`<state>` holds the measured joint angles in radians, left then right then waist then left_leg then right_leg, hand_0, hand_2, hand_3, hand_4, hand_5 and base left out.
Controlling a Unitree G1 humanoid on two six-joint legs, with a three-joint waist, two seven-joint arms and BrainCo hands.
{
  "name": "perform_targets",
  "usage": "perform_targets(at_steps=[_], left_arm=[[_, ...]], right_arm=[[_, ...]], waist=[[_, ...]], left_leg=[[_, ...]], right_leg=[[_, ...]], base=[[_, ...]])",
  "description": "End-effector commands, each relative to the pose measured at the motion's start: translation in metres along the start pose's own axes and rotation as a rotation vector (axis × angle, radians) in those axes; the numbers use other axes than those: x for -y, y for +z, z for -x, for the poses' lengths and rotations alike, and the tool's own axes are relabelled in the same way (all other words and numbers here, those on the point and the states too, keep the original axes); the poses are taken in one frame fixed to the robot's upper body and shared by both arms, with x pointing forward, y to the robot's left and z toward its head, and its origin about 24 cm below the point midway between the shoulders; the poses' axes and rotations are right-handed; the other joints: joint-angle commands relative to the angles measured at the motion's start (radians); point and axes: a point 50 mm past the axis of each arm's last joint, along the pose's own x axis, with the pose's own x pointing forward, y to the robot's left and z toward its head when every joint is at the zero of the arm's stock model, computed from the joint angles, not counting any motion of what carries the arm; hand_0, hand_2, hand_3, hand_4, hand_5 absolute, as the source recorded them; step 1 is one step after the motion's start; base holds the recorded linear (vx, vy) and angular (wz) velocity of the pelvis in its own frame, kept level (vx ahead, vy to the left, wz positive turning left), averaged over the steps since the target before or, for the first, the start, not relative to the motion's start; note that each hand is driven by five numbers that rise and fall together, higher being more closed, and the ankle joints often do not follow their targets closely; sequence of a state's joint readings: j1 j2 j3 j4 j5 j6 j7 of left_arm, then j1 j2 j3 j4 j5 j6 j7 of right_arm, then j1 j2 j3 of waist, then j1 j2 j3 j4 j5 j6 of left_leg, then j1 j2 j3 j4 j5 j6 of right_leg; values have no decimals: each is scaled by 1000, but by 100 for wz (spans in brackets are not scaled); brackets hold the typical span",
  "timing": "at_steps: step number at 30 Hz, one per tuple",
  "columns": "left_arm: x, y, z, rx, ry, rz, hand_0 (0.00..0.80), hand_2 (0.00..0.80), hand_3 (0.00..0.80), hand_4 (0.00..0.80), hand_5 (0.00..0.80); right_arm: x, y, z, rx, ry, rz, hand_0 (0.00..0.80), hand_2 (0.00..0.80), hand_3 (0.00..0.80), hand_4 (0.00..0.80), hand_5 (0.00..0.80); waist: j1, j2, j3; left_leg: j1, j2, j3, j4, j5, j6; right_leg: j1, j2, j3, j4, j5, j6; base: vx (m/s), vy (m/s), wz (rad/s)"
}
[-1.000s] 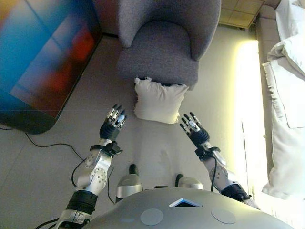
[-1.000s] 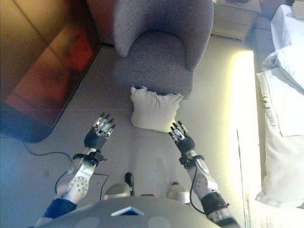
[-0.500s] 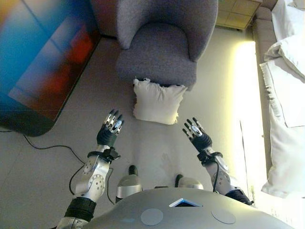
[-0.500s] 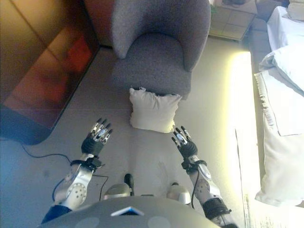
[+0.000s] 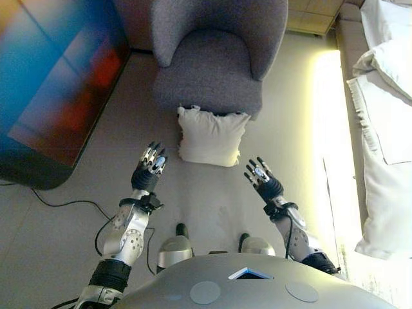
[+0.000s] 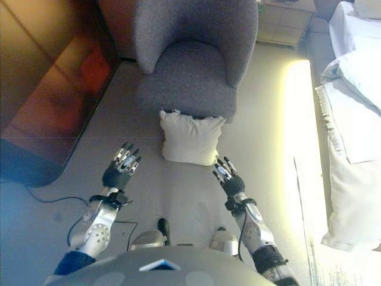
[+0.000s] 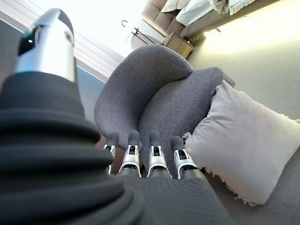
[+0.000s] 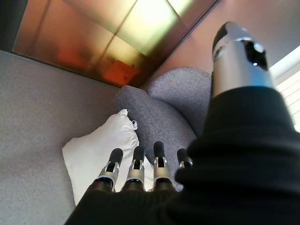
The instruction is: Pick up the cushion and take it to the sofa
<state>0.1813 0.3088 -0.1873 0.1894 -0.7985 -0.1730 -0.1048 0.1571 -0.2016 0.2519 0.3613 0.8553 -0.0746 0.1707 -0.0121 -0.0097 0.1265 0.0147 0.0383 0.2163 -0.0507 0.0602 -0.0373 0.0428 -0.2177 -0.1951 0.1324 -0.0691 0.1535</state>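
A cream cushion lies on the grey carpet, leaning against the front of a grey armchair. It also shows in the left wrist view and the right wrist view. My left hand is open, fingers straight, to the left of the cushion and a little nearer to me. My right hand is open, just off the cushion's near right corner. Both hands hold nothing and are apart from the cushion.
A large dark screen stands at the left. A white bed with pillows runs along the right side. A wooden nightstand stands at the back right. A strip of bright light lies on the carpet beside the bed.
The camera has shifted a little. My right hand drew back from the cushion's corner, then came forward again; my left hand stays beside the cushion. The cushion has not moved.
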Motion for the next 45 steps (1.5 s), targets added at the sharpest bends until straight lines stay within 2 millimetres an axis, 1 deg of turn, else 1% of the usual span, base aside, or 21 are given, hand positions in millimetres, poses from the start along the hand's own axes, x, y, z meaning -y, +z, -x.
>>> perform_targets(at_steps=[1, 3, 7, 10, 13, 16, 19, 23, 24, 26, 28, 30, 31, 32, 33, 34, 36, 38, 40, 42, 45], left_arm=[[4, 16, -9, 68, -44, -34, 0, 0, 0, 0, 0], [6, 17, -11, 60, -70, -34, 0, 0, 0, 0, 0], [4, 18, -8, 42, -80, -44, 0, 0, 0, 0, 0], [5, 17, -8, 36, -65, -42, 0, 0, 0, 0, 0], [8, 13, -4, 29, -84, -50, 0, 0, 0, 0, 0], [4, 4, 4, -6, -90, -47, 0, 0, 0, 0, 0], [1, -3, 12, -42, -88, -50, 0, 0, 0, 0, 0], [3, -11, 18, -83, -88, -51, 0, 0, 0, 0, 0], [3, -12, 18, -88, -75, -54, 0, 0, 0, 0, 0], [4, -9, 17, -70, -59, -32, 0, 0, 0, 0, 0], [8, -5, 13, -42, -64, -18, 0, 0, 0, 0, 0], [15, -2, 6, -22, -77, -10, 0, 0, 0, 0, 0], [19, 0, 1, -18, -89, -10, 0, 0, 0, 0, 0], [20, 0, -1, -17, -93, -9, 0, 0, 0, 0, 0], [22, 1, -4, -15, -99, -4, 0, 0, 0, 0, 0], [24, 2, -6, -15, -114, 7, 0, 0, 0, 0, 0], [25, 5, -8, -8, -117, 7, 0, 0, 0, 0, 0], [24, 8, -7, 4, -111, 11, 0, 0, 0, 0, 0], [23, 13, -4, 21, -101, 20, 0, 0, 0, 0, 0], [20, 13, 0, 30, -89, 29, 0, 0, 0, 0, 0], [17, 12, 1, 30, -99, 28, 0, 0, 0, 0, 0]], right_arm=[[-24, 13, -9, 112, 71, -11, 0, 0, 0, 0, 0], [-19, 12, -3, 106, 50, -7, 0, 0, 0, 0, 0], [-10, 11, 3, 111, 20, -21, 0, 0, 0, 0, 0], [-11, 16, -1, 124, 22, -45, 0, 0, 0, 0, 0], [-11, 21, -5, 121, 30, -49, 0, 0, 0, 0, 0], [-6, 18, 0, 104, 6, -55, 0, 0, 0, 0, 0], [2, 10, 8, 92, -22, -71, 0, 0, 0, 0, 0], [9, 5, 16, 76, -50, -69, 0, 0, 0, 0, 0], [9, 5, 16, 72, -50, -65, 0, 0, 0, 0, 0], [5, 7, 14, 71, -12, -62, 0, 0, 0, 0, 0], [5, 10, 13, 79, 9, -46, 0, 0, 0, 0, 0], [8, 14, 8, 85, 3, -32, 0, 0, 0, 0, 0], [9, 17, 6, 94, -6, -32, 0, 0, 0, 0, 0], [9, 17, 5, 98, -10, -32, 0, 0, 0, 0, 0], [9, 18, 3, 101, -11, -32, 0, 0, 0, 0, 0], [8, 19, 2, 105, -11, -30, 0, 0, 0, 0, 0], [7, 20, 2, 103, -9, -23, 0, 0, 0, 0, 0], [7, 21, 4, 105, -8, -18, 0, 0, 0, 0, 0], [8, 21, 10, 101, -3, -7, 0, 0, 0, 0, 0], [11, 20, 14, 92, 0, 0, 0, 0, 0, 0, 0], [16, 21, 19, 104, -11, -1, 0, 0, 0, 0, 0]], waist=[[-1, 10, -10], [-22, 20, 5], [-48, -13, 14], [-66, -66, 26], [-97, -86, 34], [-116, -81, 29], [-129, -77, 7], [-155, -46, -41], [-159, -37, -50], [-163, -18, -66], [-163, -25, -75], [-158, -59, -77], [-151, -68, -72], [-148, -75, -70], [-142, -85, -68], [-125, -74, -54], [-114, -66, -47], [-102, -51, -36], [-80, -28, -28], [-66, -16, -24], [-60, -4, -25]], left_leg=[[-36, -23, -23, 170, -144, 71], [-18, -19, -41, 196, -167, 69], [17, -40, -72, 222, -212, 57], [54, -79, -93, 221, -262, 48], [128, -110, -121, 204, -319, 55], [209, -117, -133, 192, -361, 65], [240, -123, -145, 189, -365, 76], [280, -77, -127, 230, -284, 36], [282, -58, -118, 259, -234, 15], [262, -6, -81, 370, -67, -46], [206, 27, -47, 560, 43, -94], [85, 44, -16, 855, 68, -113], [18, 79, 3, 969, 34, -105], [-9, 94, 6, 994, 22, -99], [-49, 110, 4, 980, 17, -85], [-95, 146, -16, 883, 14, -71], [-122, 158, -48, 706, 25, -51], [-138, 171, -99, 532, 46, -49], [-149, 176, -175, 323, 62, -66], [-135, 185, -179, 204, 58, -88], [-126, 197, -138, 136, 49, -99]], right_leg=[[-191, -101, 87, 397, 239, 16], [-253, -78, 127, 486, 265, 10], [-267, -48, 147, 358, 274, 22], [-277, -46, 93, 106, 280, 49], [-337, 4, 22, -118, 324, 70], [-381, 33, -68, -181, 380, 65], [-373, 61, -72, -163, 367, 45], [-350, 87, -60, -91, 312, 2], [-340, 98, -59, -70, 290, -14], [-302, 126, -77, -36, 227, -59], [-254, 145, -57, -47, 191, -103], [-195, 135, -15, -55, 155, -145], [-166, 138, 10, -55, 138, -159], [-152, 135, 21, -57, 134, -161], [-135, 129, 37, -59, 126, -161], [-106, 145, 59, -53, 105, -157], [-98, 154, 94, -44, 87, -145], [-91, 159, 143, -31, 63, -122], [-70, 156, 196, -26, 34, -82], [-42, 141, 208, -21, 7, -60], [-13, 117, 195, 3, -29, -41]], base=[[60, 238, 27], [140, 134, 43], [232, -100, 47], [316, -172, 42], [430, -44, 24], [487, -13, 69], [375, -43, -2], [378, -75, 1], [323, -147, 8], [301, -187, -14], [332, -213, -52], [408, -211, -65], [338, -102, -89], [298, -12, -94], [296, 108, -74], [312, 158, -56], [273, 222, -39], [241, 299, -41], [320, 335, -49], [293, 210, -53], [267, 146, -39]])
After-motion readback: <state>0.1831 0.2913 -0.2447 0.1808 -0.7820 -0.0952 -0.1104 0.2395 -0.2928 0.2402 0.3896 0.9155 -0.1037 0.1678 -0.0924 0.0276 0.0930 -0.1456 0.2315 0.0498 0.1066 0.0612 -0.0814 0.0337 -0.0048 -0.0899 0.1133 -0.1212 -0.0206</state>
